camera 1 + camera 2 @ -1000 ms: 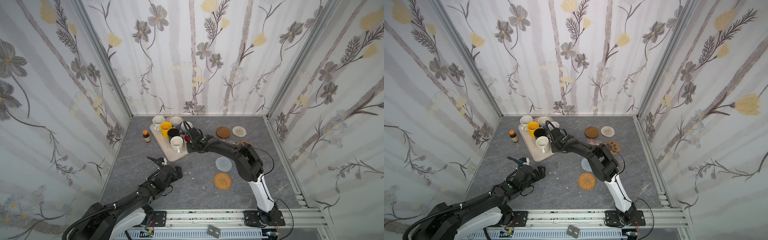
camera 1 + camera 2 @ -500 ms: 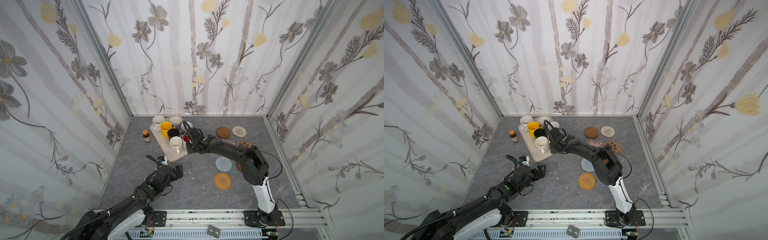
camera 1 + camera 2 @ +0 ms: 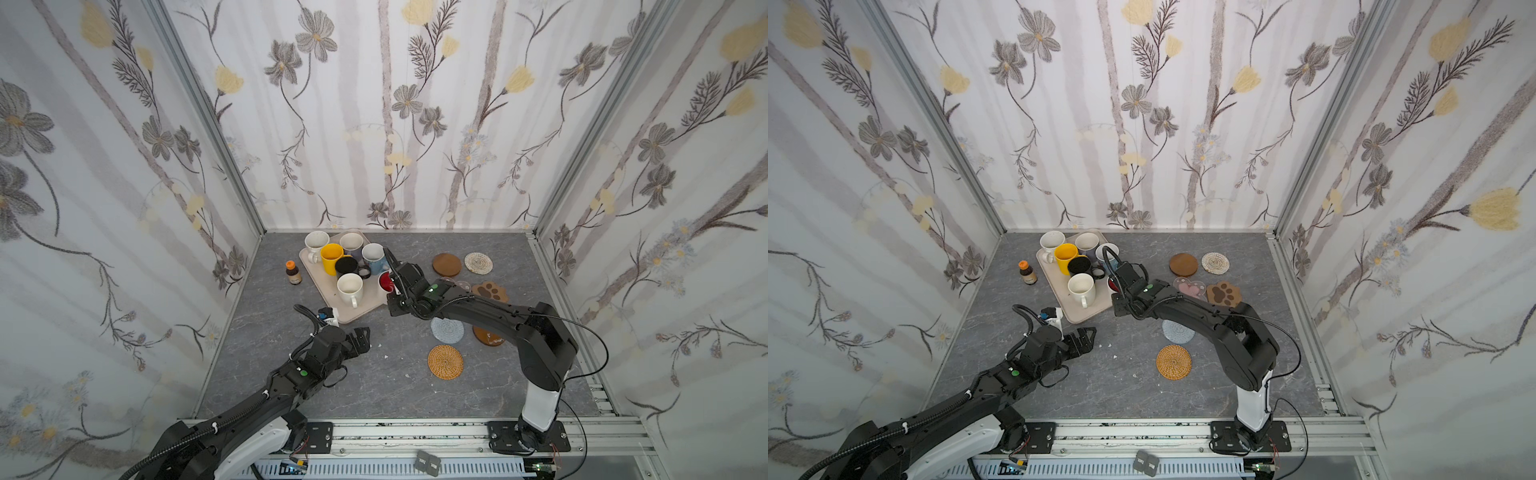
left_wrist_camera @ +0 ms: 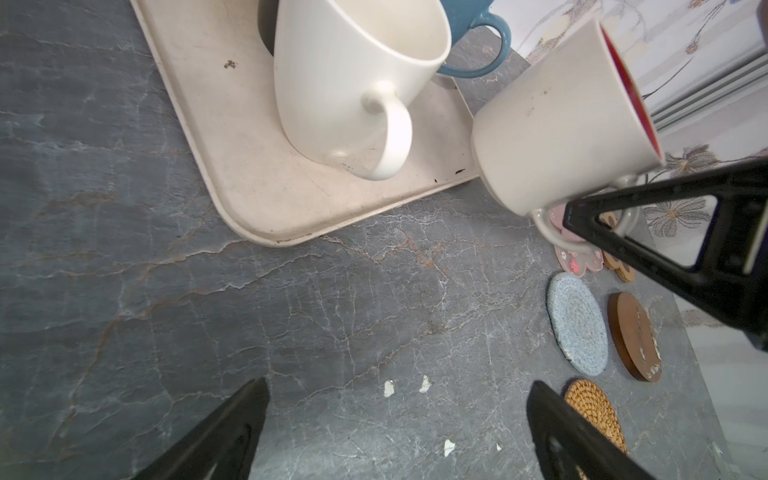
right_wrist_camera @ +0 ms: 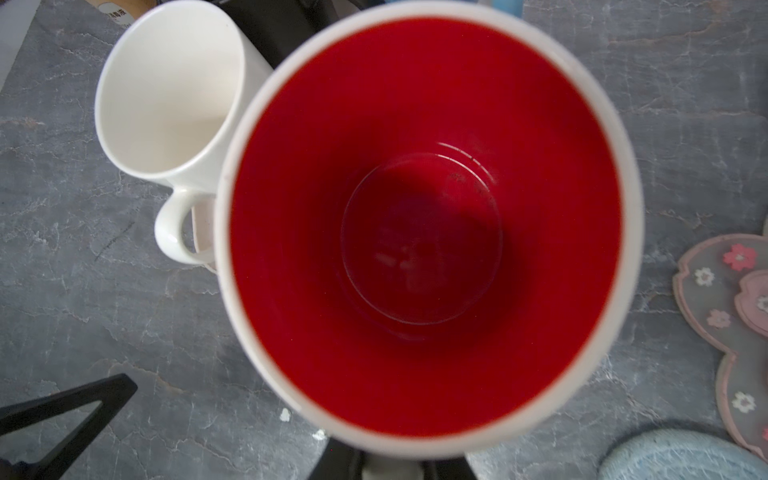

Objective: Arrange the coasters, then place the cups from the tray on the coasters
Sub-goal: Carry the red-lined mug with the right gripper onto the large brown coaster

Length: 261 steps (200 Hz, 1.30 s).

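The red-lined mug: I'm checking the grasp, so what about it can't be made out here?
Left wrist view: the right gripper covers part of the handle of the red-lined mug; only one finger shows.
Right wrist view: the mug's own rim hides the handle; the bottom edge cuts off the grip.
Both top views: the gripper hides all but a red sliver of the mug.

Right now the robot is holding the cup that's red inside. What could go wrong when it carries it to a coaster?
1. The right gripper pinches the red-inside mug only by its handle, so the mug could swing or slip.
2. The white mug on the tray stands very close; a sideways move could knock it.
3. The pink blossom coaster and paw coaster lie pressed close together, so a mug set there might sit crooked.
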Available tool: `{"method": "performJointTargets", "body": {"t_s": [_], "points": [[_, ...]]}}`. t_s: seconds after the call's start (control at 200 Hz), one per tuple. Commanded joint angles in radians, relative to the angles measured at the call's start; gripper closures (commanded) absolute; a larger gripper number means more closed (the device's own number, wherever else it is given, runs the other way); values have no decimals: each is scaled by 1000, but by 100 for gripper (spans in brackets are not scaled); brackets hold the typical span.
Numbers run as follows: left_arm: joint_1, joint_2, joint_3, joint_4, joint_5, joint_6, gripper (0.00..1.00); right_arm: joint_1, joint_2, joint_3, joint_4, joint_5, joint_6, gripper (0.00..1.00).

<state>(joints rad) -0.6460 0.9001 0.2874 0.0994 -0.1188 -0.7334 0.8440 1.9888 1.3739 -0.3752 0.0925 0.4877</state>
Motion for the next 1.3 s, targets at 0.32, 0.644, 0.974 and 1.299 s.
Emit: {"method": "performJointTargets", "body": {"t_s": [0.32, 0.644, 0.974, 1.299], "points": [[-162, 169, 146, 13, -85, 2, 0, -45, -313, -337, 135, 73, 53, 100], [-234, 354, 275, 54, -75, -2, 0, -164, -598, -613, 147, 54, 111, 100], [-244, 408, 296, 107, -59, 6, 0, -297, -790, -801, 112, 67, 190, 100], [-254, 459, 305, 133, -44, 7, 0, -428, -831, -862, 85, 75, 215, 100]]}}
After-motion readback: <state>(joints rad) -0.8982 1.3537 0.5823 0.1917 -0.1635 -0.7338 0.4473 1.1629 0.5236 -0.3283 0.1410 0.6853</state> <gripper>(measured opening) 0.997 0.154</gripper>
